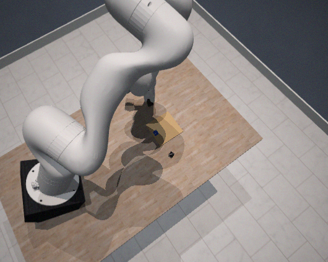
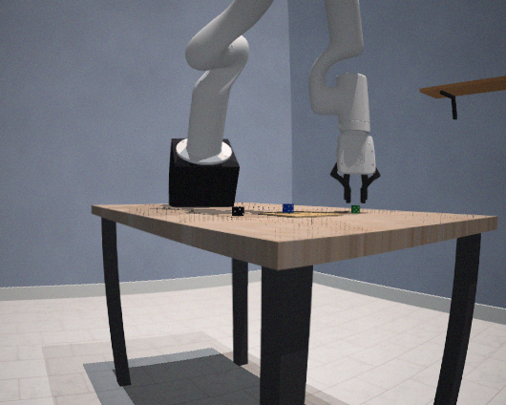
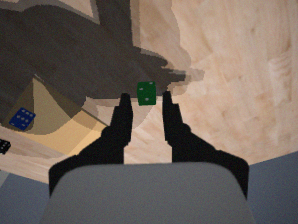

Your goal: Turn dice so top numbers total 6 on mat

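Observation:
My gripper [image 1: 150, 102] [image 2: 355, 201] [image 3: 146, 102] points down, partly open and empty, above the green die. The green die [image 2: 355, 209] [image 3: 146, 95] rests on the table off the mat, between the fingertips as seen in the wrist view; a few pale pips show, but its top number is unclear. The blue die [image 1: 155, 133] [image 2: 287, 208] [image 3: 22, 119] lies on the yellow mat [image 1: 174, 125] [image 3: 75, 131], with several pips showing on top. The black die [image 1: 171, 154] [image 2: 238, 211] [image 3: 4, 146] rests on the table off the mat; its top number is unclear. Arm parts hide the green die in the top view.
The mat lies flat on the wooden table [image 1: 218, 130] [image 2: 390, 226], between the green die and the black die. The black robot base [image 1: 54, 213] [image 2: 203, 186] stands at one end of the table. Arm shadows cover part of the mat and table.

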`<state>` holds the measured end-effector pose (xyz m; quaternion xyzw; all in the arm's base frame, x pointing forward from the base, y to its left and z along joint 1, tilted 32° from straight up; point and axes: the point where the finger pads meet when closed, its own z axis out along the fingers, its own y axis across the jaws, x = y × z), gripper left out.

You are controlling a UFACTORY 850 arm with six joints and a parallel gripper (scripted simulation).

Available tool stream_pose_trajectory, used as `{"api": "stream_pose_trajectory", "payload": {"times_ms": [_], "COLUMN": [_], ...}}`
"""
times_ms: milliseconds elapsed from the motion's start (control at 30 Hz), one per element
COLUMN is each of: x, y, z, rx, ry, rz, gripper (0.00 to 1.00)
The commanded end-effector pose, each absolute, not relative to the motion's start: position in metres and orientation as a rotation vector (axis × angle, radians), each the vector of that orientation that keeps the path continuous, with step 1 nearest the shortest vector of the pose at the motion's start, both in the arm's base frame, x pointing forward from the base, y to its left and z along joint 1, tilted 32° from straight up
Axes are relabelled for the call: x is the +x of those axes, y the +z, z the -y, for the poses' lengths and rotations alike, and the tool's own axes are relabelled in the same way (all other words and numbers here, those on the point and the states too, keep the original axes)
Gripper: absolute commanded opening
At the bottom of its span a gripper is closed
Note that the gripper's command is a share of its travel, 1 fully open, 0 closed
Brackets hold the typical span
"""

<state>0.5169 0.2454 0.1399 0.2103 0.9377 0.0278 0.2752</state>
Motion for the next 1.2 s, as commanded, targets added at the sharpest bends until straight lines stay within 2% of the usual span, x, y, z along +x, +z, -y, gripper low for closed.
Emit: {"api": "stream_pose_trajectory", "payload": {"times_ms": [0,1167], "x": [0.517,0.530], "y": [0.141,0.120], "z": [-0.246,-0.244], "rx": [0.565,0.565], "ry": [0.076,0.076], "rz": [-2.520,-2.520], "gripper": [0.36,0.36]}}
